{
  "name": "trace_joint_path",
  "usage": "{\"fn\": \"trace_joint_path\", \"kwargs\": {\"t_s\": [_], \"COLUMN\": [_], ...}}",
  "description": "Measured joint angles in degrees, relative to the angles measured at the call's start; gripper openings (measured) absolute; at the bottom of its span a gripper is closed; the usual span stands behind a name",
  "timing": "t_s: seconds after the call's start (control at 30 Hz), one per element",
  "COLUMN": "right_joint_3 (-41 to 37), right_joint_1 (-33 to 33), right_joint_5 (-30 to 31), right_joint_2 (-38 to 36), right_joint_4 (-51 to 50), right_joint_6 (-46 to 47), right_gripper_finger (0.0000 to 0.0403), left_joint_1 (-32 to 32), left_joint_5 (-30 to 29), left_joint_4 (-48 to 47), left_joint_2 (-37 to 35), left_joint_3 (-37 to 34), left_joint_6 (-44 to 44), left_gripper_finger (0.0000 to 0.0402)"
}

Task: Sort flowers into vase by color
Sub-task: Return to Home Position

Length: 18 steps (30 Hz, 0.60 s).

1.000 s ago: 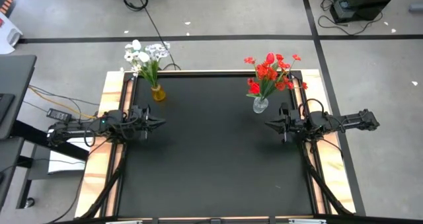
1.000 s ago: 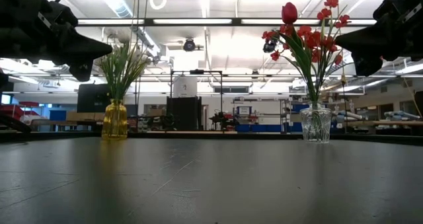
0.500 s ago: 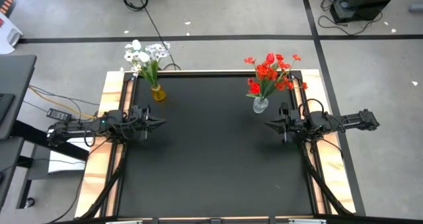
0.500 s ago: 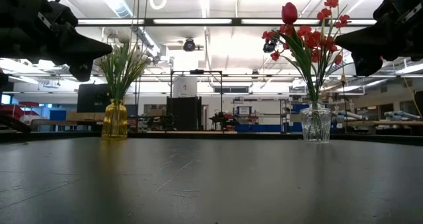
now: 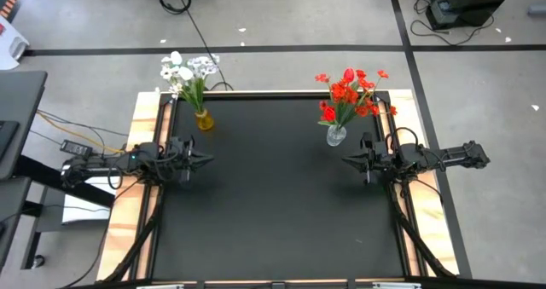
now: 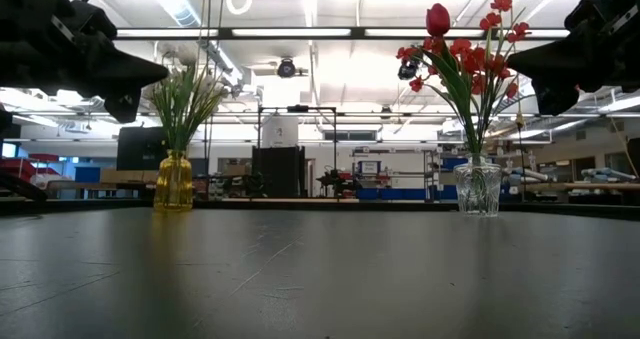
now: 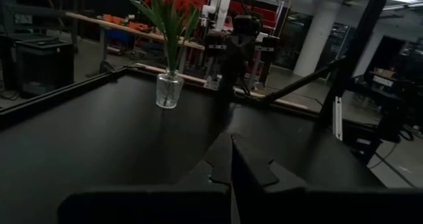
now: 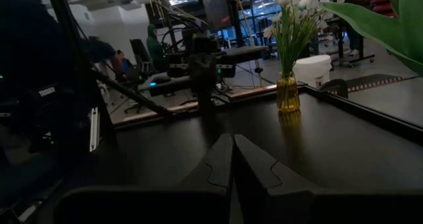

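Note:
The white flowers [image 5: 188, 70] stand with their stems in a yellow vase [image 5: 204, 120] at the table's far left. The red flowers [image 5: 350, 93] stand in a clear glass vase [image 5: 336, 135] at the far right. My left gripper [image 5: 210, 159] hovers shut, pointing level, near the table's left edge, on the near side of the yellow vase. My right gripper [image 5: 345, 161] hovers shut, pointing level, near the right edge, just on the near side of the glass vase. Both are bare. The left wrist view shows the glass vase [image 7: 169, 90]; the right wrist view shows the yellow vase [image 8: 287, 93].
The black table top [image 5: 273, 204] stretches between the two arms. Wooden boards [image 5: 128, 212] run along its left and right edges. Cables [image 5: 68, 135] lie on the floor to the left. People [image 8: 122, 59] show in the room beyond the table.

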Motion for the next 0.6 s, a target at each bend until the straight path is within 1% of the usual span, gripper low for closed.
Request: {"fn": "trace_joint_path", "kwargs": {"t_s": [0.6], "right_joint_3": [0.0], "right_joint_1": [0.0], "right_joint_5": [-0.01], "right_joint_2": [0.02], "right_joint_4": [0.0], "right_joint_6": [0.0], "right_gripper_finger": [0.0023], "left_joint_1": [-0.57], "left_joint_5": [0.0], "left_joint_4": [0.0], "left_joint_2": [-0.01], "left_joint_3": [0.0], "left_joint_6": [0.0], "left_gripper_finger": [0.0007]}}
